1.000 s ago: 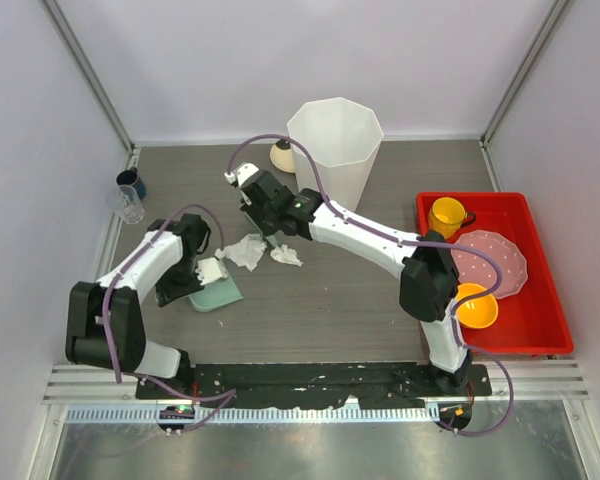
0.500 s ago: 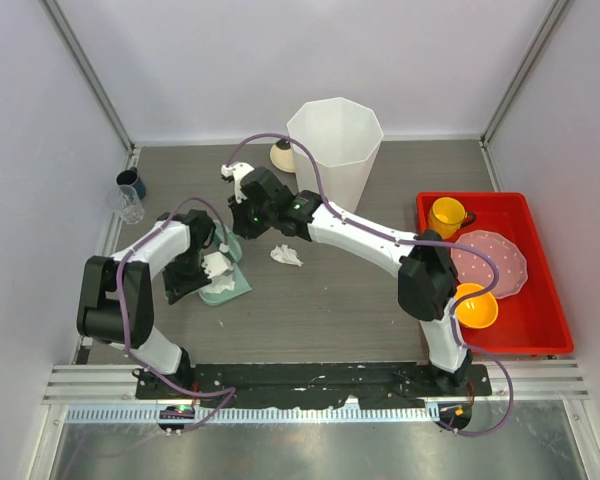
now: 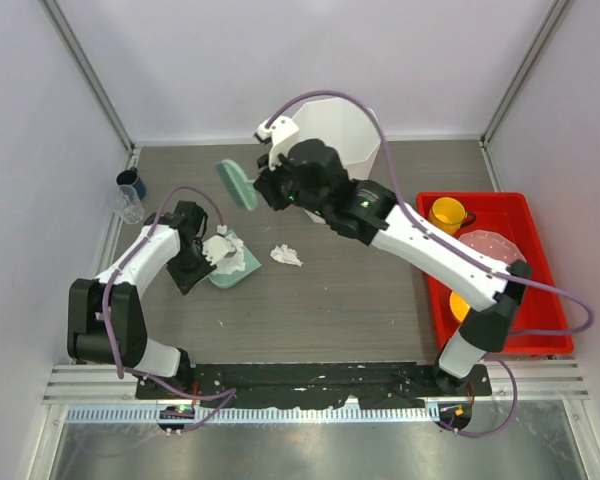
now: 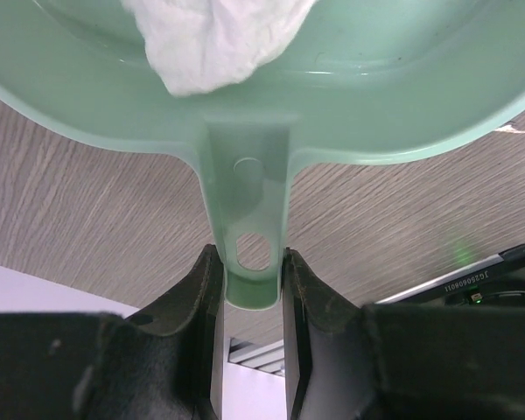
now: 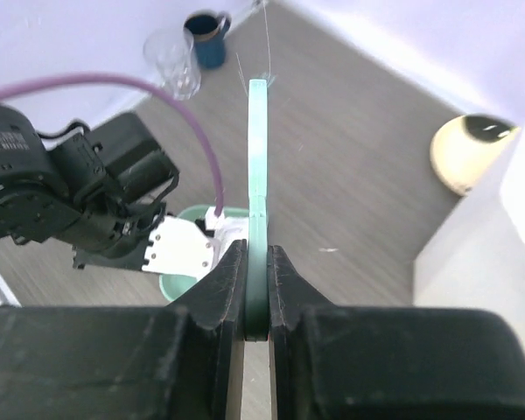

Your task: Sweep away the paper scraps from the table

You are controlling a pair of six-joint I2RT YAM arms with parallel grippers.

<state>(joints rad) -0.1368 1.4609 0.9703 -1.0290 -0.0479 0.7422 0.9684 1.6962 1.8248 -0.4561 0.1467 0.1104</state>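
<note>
1. Left gripper (image 4: pixel 250 259) is clamped on the dustpan (image 4: pixel 376 122) handle. The dustpan sits flat on the table (image 3: pixel 360 305), with paper scraps (image 4: pixel 212 35) heaped inside.
2. Right gripper (image 5: pixel 256 262) pinches the green brush (image 5: pixel 259 149), raised near the bin (image 3: pixel 352 125).
3. One scrap (image 3: pixel 286 256) lies loose beside the dustpan. Tilting the dustpan could spill the heap, and a fast sweep could flick the scrap away.

White arm shells (image 3: pixel 420 240), black joints (image 3: pixel 305 172), purple cables (image 3: pixel 330 96), black pincer fingers (image 4: pixel 191 308)
</note>
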